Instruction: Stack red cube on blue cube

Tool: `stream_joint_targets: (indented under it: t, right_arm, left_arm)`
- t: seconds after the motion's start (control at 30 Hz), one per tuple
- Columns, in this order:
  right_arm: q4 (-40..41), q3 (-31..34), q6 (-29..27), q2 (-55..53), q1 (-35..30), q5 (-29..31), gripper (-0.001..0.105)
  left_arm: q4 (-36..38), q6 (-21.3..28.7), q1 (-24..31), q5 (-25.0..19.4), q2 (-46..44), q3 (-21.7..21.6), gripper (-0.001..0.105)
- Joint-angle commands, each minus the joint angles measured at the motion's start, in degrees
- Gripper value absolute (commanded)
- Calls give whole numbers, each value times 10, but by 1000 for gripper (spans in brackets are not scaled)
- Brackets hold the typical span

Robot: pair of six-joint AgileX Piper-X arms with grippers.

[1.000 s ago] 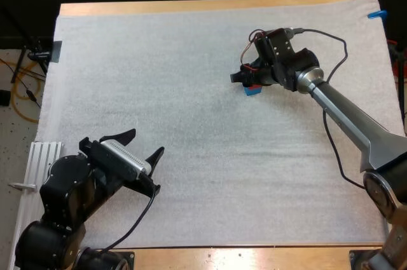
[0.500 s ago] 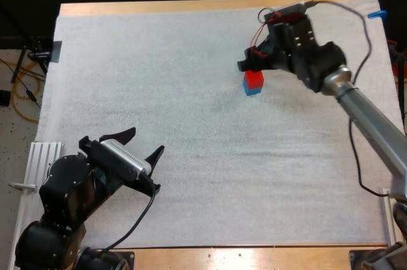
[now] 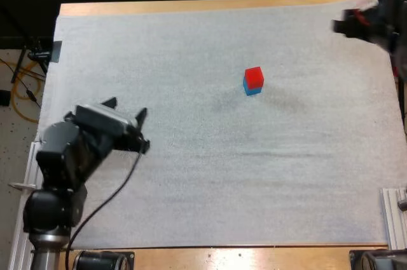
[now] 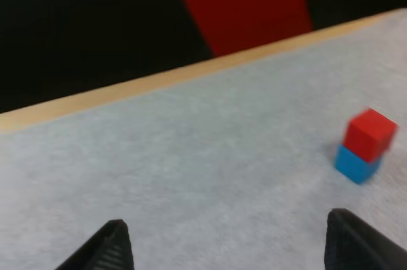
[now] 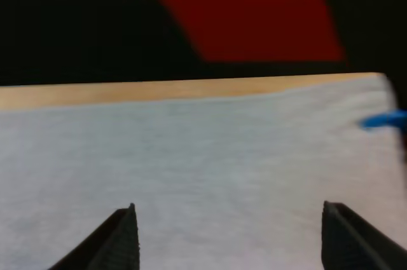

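A white mat (image 3: 191,187) covers most of a wooden table (image 3: 191,7), and the space beyond the table's far edge is dark. The left gripper (image 4: 229,244) hangs above the near left part of the mat. Its two black fingers (image 4: 105,249) are spread wide and grip nothing. Bare mat lies under it and just ahead of it. Farther out, ahead of it and toward its right finger's side, stands the red cube (image 3: 254,77). It rests upright on top of the blue cube (image 3: 252,91), the two touching, so the stack is made. Only a thin band of blue shows below the red in the high view. The pair sits a little right of the mat's middle, well apart from the left gripper.

The right gripper (image 5: 229,238) is raised near the far right corner of the mat. Its fingers also stand wide apart and hold nothing. It faces the mat's far edge and the strip of bare wood beyond. The stacked cubes are well apart from this gripper too, back toward the middle of the mat.
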Motion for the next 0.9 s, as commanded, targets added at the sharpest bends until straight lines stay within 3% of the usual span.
stream_joint_targets:
  t: [0.0,0.13,0.33,0.43,0.6,0.87]
  right_arm:
    - [1,19,-8,-28,-16,-10,59]
    - [1,85,-38,-104,-40,-11,59]
    - [6,191,-44,-257,-36,-10,59]
    - [19,238,-44,-339,-36,-10,59]
    - [43,318,-48,-481,-36,-10,59]
    - [120,381,-50,-658,-36,-19,59]
  left_arm:
    - [-16,-10,18,12,2,-14,63]
    - [-16,-7,48,37,3,-38,63]
    - [-3,9,20,41,-32,-52,63]
    - [40,22,3,41,-66,-52,63]
    - [103,33,-7,40,-147,-46,63]
    - [187,37,-7,40,-304,-34,63]
